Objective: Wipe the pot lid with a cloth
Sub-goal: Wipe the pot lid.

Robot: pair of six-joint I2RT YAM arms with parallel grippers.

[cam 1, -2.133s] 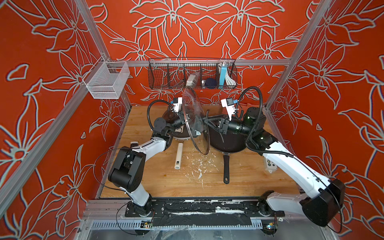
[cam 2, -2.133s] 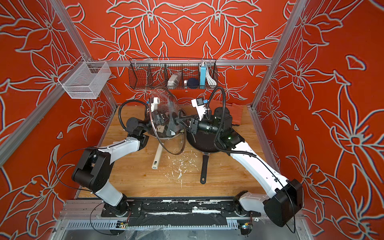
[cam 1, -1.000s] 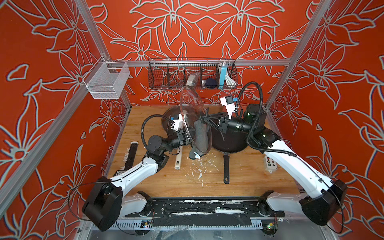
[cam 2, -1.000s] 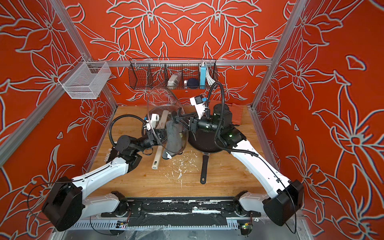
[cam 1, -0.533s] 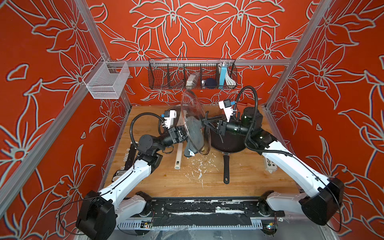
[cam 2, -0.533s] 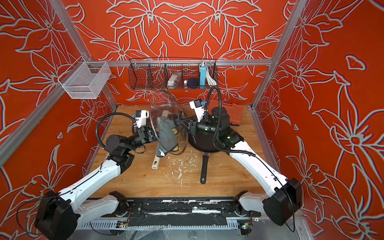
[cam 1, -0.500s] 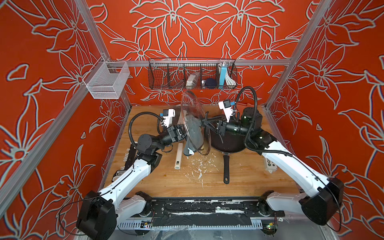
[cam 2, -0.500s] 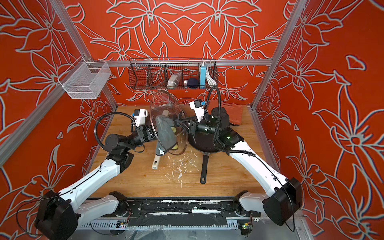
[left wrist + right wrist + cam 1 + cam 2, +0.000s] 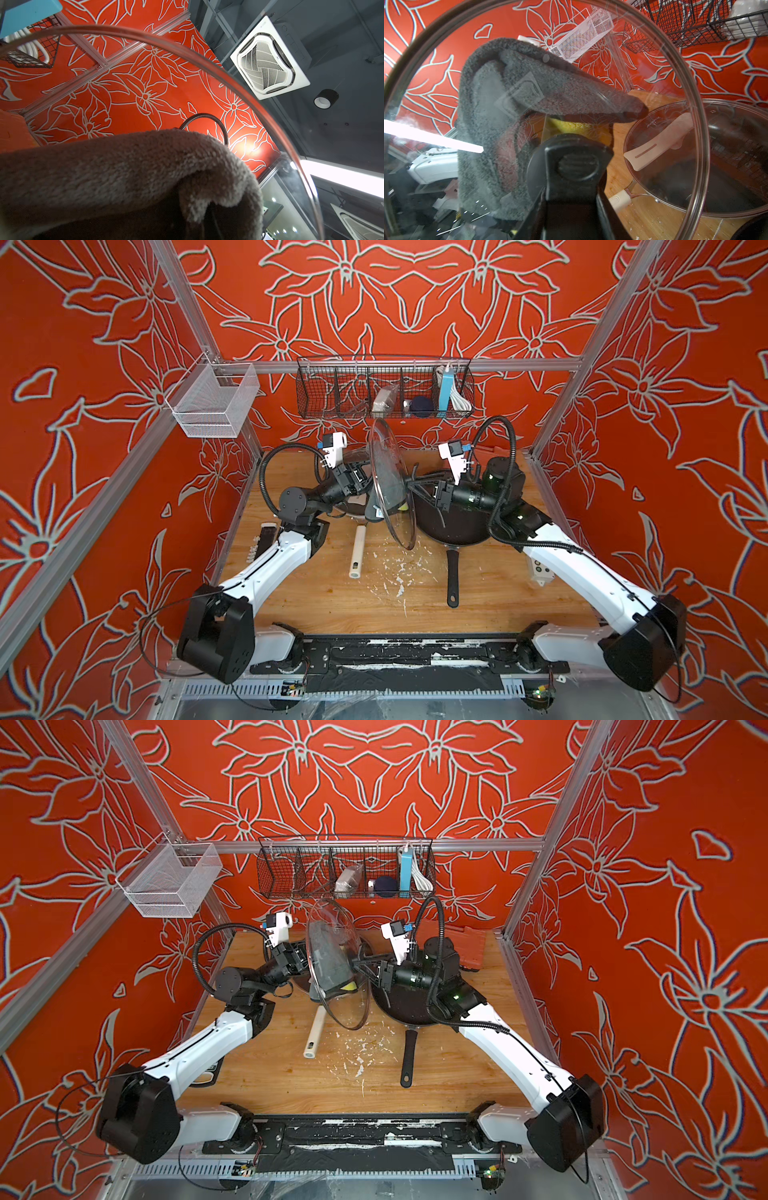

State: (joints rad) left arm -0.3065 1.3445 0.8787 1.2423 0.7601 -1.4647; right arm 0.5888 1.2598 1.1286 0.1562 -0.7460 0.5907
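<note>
Desk: lower centre of the top views, wooden, strewn with white flakes; black frying pan right of centre, under the right arm.
Right jaws: closed on the black handle of a glass lid, the black-handled lid, held on edge at frame centre, clear of the desk.
Cloth: dark grey pile, draped over the left jaws and pressed against the handle-less face of the black-handled lid; yellow reverse peeking out at the lower fold.
Left jaws: tips hidden under the cloth in every view; closed, gripping the cloth.
Step in hand: wiping, on the black-handled lid, which is the pot lid meant.
Doing it well: hold the glass steady in the right jaws, press lightly to avoid pivoting it about the handle, keep a thick fold between jaws and glass, sweep rim to rim in overlapping passes.
Other lid: farther back, right half of the right wrist view, seen through the held glass; seated on the pot with the long cream handle, touched by neither arm nor cloth.
Other lid look: round clear glass, thin metal rim, long cream-white bar handle with a slot, small print beside it; no smears discernible.
</note>
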